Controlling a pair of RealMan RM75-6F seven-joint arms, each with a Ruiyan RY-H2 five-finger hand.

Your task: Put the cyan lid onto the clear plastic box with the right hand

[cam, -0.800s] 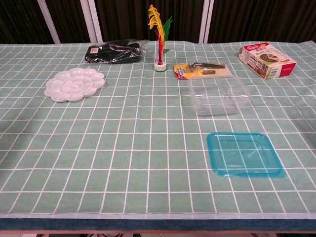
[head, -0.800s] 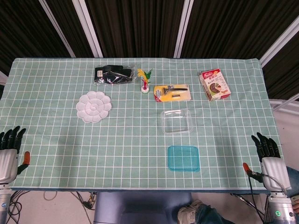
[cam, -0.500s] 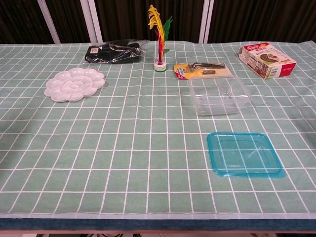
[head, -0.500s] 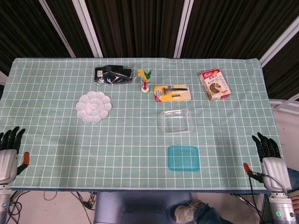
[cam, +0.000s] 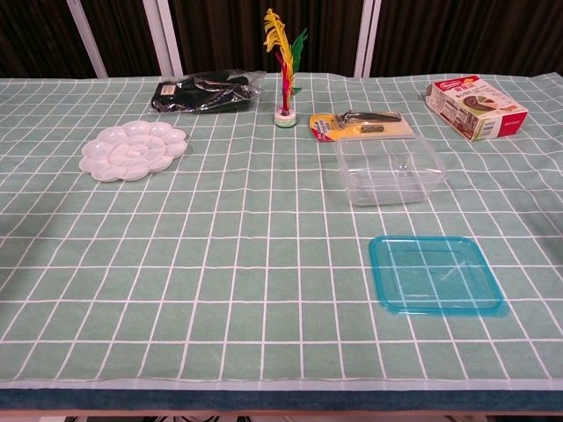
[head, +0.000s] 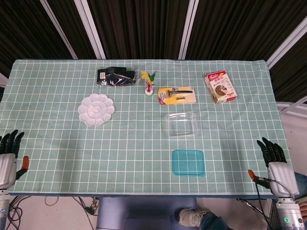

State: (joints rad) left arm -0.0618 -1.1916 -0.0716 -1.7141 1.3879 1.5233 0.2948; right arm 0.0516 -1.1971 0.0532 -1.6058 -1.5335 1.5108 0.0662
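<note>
The cyan lid (head: 188,162) (cam: 435,273) lies flat on the green checked cloth, near the table's front edge. Just behind it stands the clear plastic box (head: 182,124) (cam: 388,169), uncovered and with nothing inside. My right hand (head: 275,160) hangs above the table's front right corner, fingers straight and apart, holding nothing, well to the right of the lid. At the front left corner, above the table, my left hand (head: 8,157) is likewise spread and holds nothing. Neither hand shows in the chest view.
A white palette (head: 96,109) lies at the left. Along the back are a black packet (head: 115,77), a feather shuttlecock (head: 149,84), a yellow-carded tool (head: 177,95) and a red snack box (head: 220,87). The table's front edge (cam: 281,392) runs close to the lid.
Both hands have shifted slightly at the table's front corners. The lid and box have not moved.
</note>
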